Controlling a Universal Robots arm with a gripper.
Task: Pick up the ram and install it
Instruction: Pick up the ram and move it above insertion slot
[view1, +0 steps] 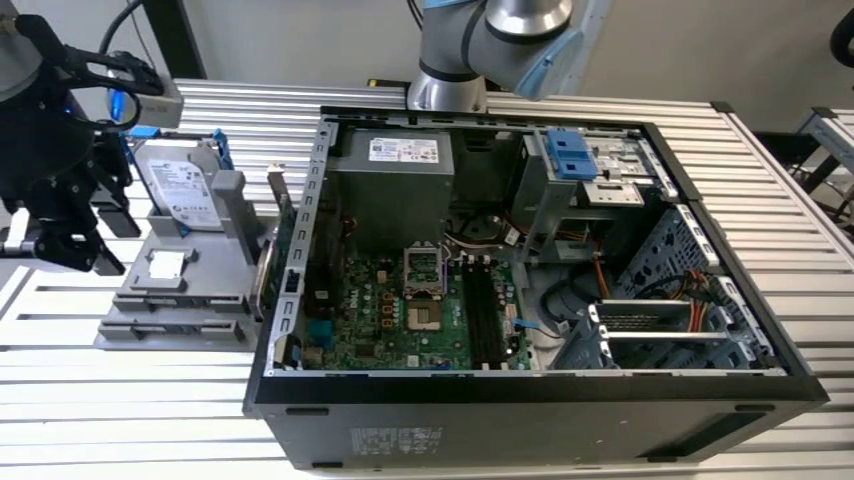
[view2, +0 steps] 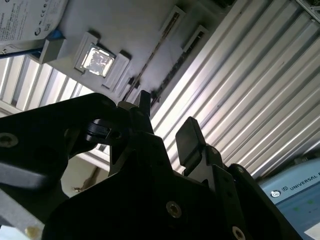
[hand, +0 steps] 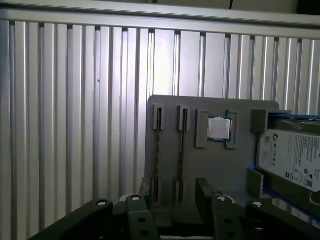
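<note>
Tool (hand: 175, 186) open, empty, above gray holder (hand: 240, 107) | holder: ram (hand: 159, 150) edge-on in slot, CPU (hand: 218, 128), hard drv (hand: 292, 160)

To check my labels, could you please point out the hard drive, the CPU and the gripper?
Hard drive (hand: 290, 155): first wrist view, on its label.
CPU (hand: 218, 128): first wrist view, on its metal lid.
Gripper (view2: 167, 114): second wrist view, midway between its fingertips.

The arm (view1: 521, 25) – silver-grey metal sections w/ a pale blue joint cap. The gripper (view2: 167, 112) is matt black, blocky plates w/ small silver screws (view2: 173, 209) in both wrist views. Its fingers (view2: 190, 140) – black, flat-tipped. Exterior view: grey camera box (view1: 138, 78) + black cable (view1: 127, 25) by the wrist.
</note>
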